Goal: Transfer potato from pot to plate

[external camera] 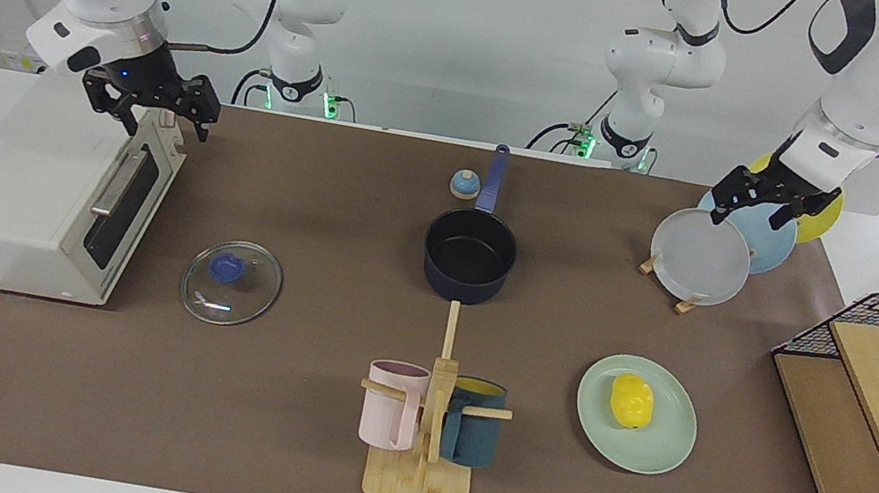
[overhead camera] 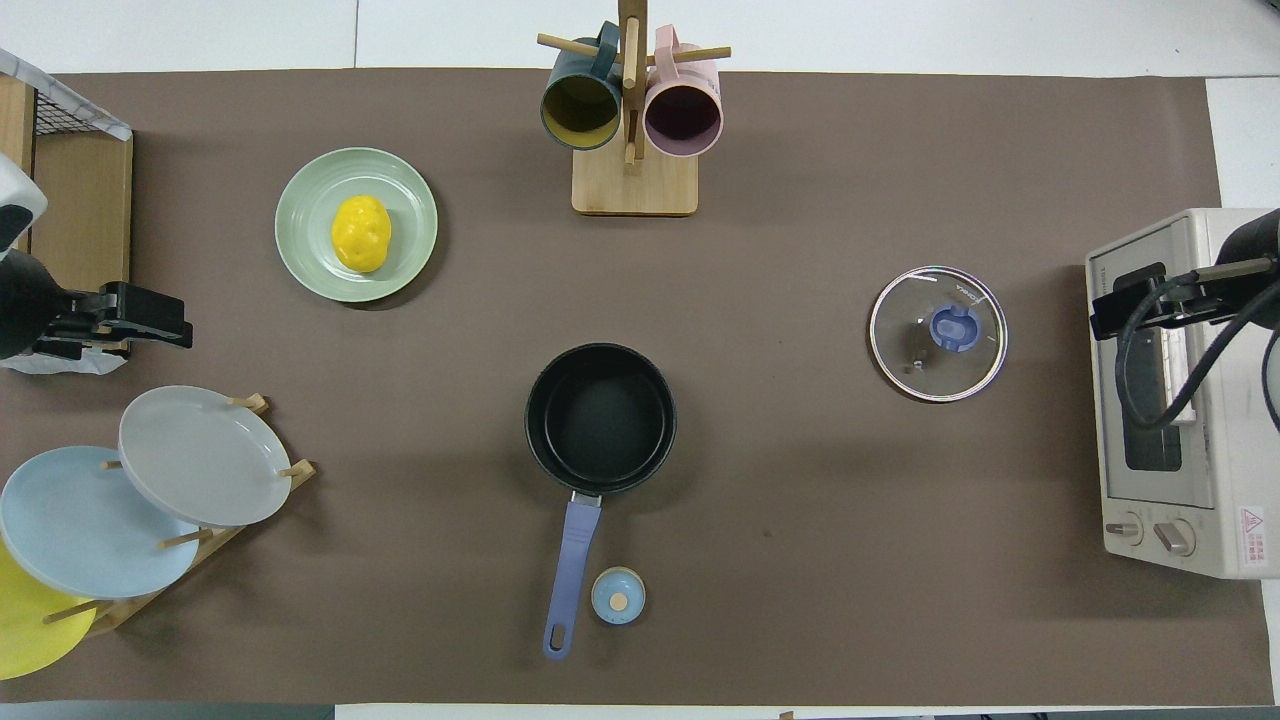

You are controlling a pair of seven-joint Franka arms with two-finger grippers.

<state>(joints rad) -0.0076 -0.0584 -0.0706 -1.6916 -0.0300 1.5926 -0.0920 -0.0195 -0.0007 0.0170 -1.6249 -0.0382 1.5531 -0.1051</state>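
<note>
Fingers of left gripper (external camera: 759,204) and right gripper (external camera: 150,107) spread, empty. Potato (external camera: 632,400) sat on plate (external camera: 664,449); pot (external camera: 469,254) empty. Bump could roll potato off.

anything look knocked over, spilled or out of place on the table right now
Nothing stands out. The potato sits on the green plate, the pot stands upright and empty, and its glass lid lies flat near the toaster oven. Both mugs hang on their rack, and the spare plates lean in their stand.

1 potato (external camera: 632,400), 1 pot (external camera: 469,255), 4 plates (external camera: 636,414), 2 mugs (external camera: 392,404), 1 lid (external camera: 232,282), 1 toaster oven (external camera: 38,193)
</note>
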